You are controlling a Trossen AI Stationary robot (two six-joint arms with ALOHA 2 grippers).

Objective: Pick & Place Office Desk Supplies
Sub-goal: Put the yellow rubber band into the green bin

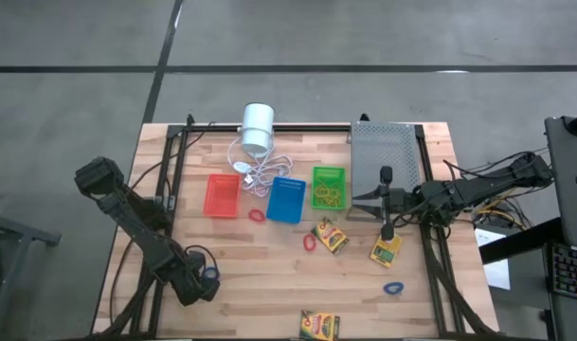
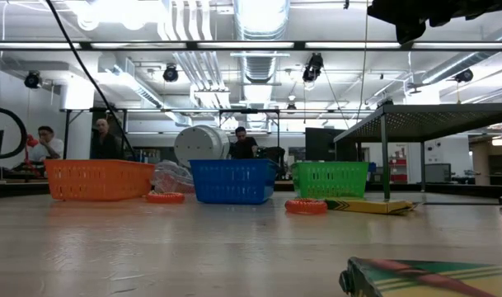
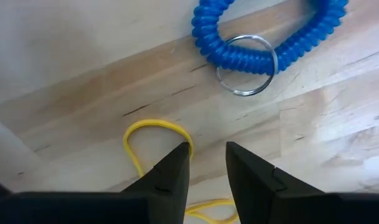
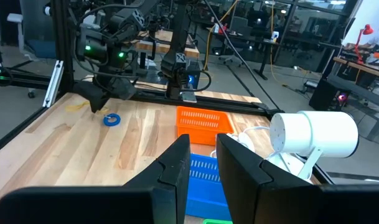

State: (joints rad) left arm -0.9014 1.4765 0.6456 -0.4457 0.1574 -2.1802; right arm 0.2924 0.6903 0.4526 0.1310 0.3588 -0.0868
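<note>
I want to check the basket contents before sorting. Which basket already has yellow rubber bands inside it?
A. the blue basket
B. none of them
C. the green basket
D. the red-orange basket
C: in the high view, yellow loops lie inside the green basket, while the red-orange basket and the blue basket show nothing inside.

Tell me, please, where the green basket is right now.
In the high view the green basket sits right of centre, between the blue basket and the grey tray, with yellow bands inside.
</note>
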